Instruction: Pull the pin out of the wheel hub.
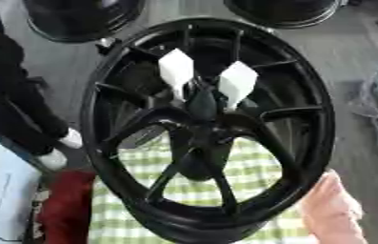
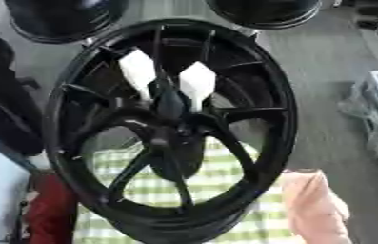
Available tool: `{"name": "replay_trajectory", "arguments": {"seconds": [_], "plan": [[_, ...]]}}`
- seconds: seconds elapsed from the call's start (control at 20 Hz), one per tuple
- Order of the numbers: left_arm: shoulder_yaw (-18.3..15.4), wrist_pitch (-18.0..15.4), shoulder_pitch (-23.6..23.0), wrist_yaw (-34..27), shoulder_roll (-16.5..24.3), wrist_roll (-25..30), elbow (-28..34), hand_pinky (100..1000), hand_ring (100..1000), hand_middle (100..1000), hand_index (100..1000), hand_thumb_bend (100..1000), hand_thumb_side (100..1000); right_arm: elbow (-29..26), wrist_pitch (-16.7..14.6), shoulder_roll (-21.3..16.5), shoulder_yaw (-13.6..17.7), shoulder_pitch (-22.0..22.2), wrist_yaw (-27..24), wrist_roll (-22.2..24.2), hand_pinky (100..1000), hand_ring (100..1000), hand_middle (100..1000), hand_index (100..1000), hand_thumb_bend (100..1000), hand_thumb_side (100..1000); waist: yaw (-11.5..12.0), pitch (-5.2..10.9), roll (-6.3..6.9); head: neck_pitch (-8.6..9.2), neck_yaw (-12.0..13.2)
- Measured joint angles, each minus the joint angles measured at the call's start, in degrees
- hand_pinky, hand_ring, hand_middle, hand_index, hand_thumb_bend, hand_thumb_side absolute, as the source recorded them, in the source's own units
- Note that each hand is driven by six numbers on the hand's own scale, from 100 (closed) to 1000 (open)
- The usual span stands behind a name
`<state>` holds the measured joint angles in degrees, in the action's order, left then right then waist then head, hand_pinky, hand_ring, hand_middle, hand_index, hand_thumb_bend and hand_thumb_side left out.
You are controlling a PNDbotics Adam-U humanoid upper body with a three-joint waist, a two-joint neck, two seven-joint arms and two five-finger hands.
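You are looking down at a black spoked wheel tipped back with its face turned up toward you and filling most of both views. Its lower edge is resting on a green-and-white checked cloth, which shows through the gaps between the spokes. At the hub, two white paddle-shaped pieces and are sticking up side by side, tilted a little apart from each other; whether either of these is the pin, you cannot tell from here, and nothing else at the hub can be made out as one.

A pink cloth is lying against the wheel's lower right rim, touching it from outside. Neither of your own robot hands is showing in either view, so their state cannot be told.

Two more dark wheels and are lying beyond the near one at the far edge. A red object is sitting at the lower left, just beside the cloth.
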<state>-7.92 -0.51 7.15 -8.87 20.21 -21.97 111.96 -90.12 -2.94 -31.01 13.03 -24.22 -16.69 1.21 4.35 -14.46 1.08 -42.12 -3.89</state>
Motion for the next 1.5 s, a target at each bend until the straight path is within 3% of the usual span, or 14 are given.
{"name": "replay_trajectory", "arguments": {"seconds": [0.5, 0.75, 0.95, 1.1, 1.5], "plan": [[0.0, -0.01, 0.04, 0.0, 0.06, 0.02, 0.01, 757, 733, 713, 757, 385, 556, 0.13, 0.0, 0.0, 0.0, 0.0, 0.0, 0.02, 741, 748, 701, 813, 100, 619, -0.01, 0.0, -0.09, 0.01, 0.21], [0.42, 0.04, 0.9, 0.31, 2.73, 0.52, 0.35, 759, 735, 717, 760, 380, 535, 0.17, -0.03, 0.0, 0.0, 0.01, 0.0, 0.04, 741, 748, 701, 813, 100, 619, -0.03, 0.0, -0.13, 0.0, 0.17], [1.33, 0.18, 2.59, 0.34, 8.23, 1.98, 1.14, 763, 740, 750, 777, 375, 509, 0.2, -0.04, -0.05, -0.02, 0.02, 0.0, 0.22, 741, 748, 700, 813, 100, 619, -0.25, 0.01, 0.1, -0.02, 0.0], [2.25, -0.32, 5.0, -0.42, 15.47, 4.79, 1.42, 769, 744, 765, 784, 376, 472, 0.44, -0.1, -0.23, -0.04, 0.09, 0.0, 0.32, 741, 748, 700, 813, 100, 621, -0.59, 0.16, 0.36, -0.08, 0.0], [4.07, -0.77, 8.96, -4.97, 34.28, 18.68, 1.7, 792, 763, 780, 808, 417, 478, 0.99, -0.13, -1.35, -0.31, 0.81, 0.02, 0.39, 741, 748, 700, 813, 100, 625, -1.18, 0.57, 0.84, -0.13, 0.02]]}}
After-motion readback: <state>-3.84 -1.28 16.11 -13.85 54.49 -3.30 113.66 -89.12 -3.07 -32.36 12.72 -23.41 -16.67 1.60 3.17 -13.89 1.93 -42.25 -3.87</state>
